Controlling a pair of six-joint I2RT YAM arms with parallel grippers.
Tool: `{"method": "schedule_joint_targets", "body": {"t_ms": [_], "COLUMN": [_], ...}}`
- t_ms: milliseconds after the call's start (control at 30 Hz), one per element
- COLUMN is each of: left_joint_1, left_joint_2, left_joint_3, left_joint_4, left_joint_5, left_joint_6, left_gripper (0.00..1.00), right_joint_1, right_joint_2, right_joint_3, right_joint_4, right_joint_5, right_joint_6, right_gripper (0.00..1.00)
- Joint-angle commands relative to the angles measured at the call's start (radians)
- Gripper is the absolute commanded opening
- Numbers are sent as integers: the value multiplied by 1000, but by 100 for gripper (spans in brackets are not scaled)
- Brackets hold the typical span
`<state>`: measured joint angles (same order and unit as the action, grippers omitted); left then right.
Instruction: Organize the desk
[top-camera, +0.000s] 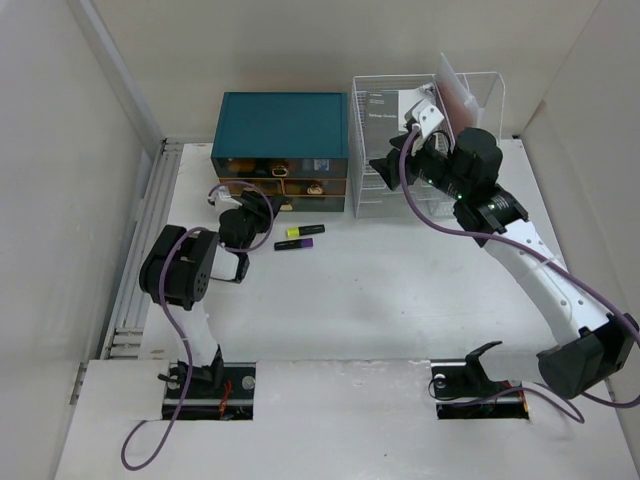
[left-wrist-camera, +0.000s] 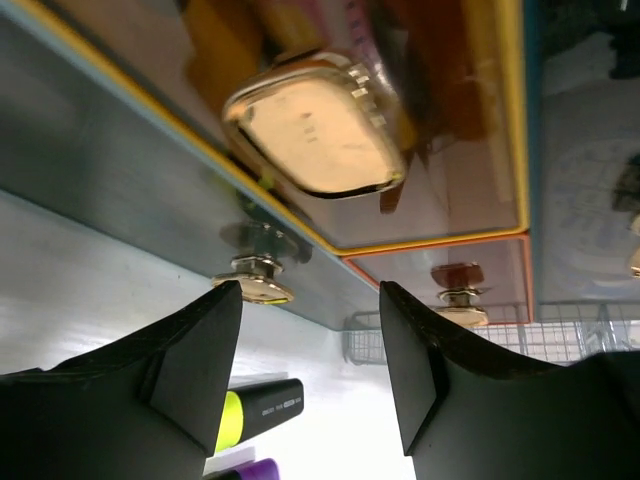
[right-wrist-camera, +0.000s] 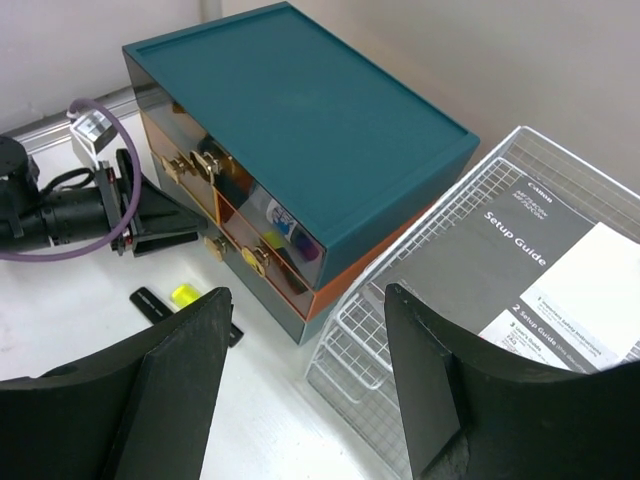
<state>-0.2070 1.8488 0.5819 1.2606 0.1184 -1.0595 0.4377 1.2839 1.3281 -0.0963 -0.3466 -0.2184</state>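
A: left gripper state?
B: fingers apart, empty, tips just short of a brass knob on the drawer unit front. highlighters lie just in front of it.
A: right gripper?
B: wide apart, empty, raised over the wire tray just right of the unit.

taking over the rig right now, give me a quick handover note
Left gripper: open, empty, close to a gold knob on the teal drawer box, not gripping it.
Right gripper: open, empty, hovering by the white wire tray.
Things: yellow highlighter and purple highlighter lie loose on the table in front of the box. The grey Setup Guide booklet is in the tray.
Done: booklet already in the tray. Drawers look shut.
Left: probably open a drawer and stow both highlighters.
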Motion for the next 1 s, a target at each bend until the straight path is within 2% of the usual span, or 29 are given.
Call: {"method": "schedule_joint_targets", "body": {"t_ms": [0,367,633,833,967], "left_joint_1": [-8,-35,-55,-66,-75], "left_joint_2": [10,64,82,92,101], "left_joint_3": [35,67,125,147,147], "left_joint_4": [45,6,-84,-104,-113], "left_joint_5": [-37,-68,-112,-131,-141], "left_joint_6": [-27,-56,-46,-46,-46], "left_gripper": [54,52,48,41,31], "right_joint_1": [-5,-5,-5,-5,-5], "right_joint_2": [-12,-12,-21,-21,-21], "right_joint_3": [-1,-10,-10,-10,-20], "right_joint_4": [64,73,82,83,83], "right_joint_5": [21,31,40,40,40], "right_joint_6": [24,33,33,33,33], "right_gripper": [68,68,68,68,68]}}
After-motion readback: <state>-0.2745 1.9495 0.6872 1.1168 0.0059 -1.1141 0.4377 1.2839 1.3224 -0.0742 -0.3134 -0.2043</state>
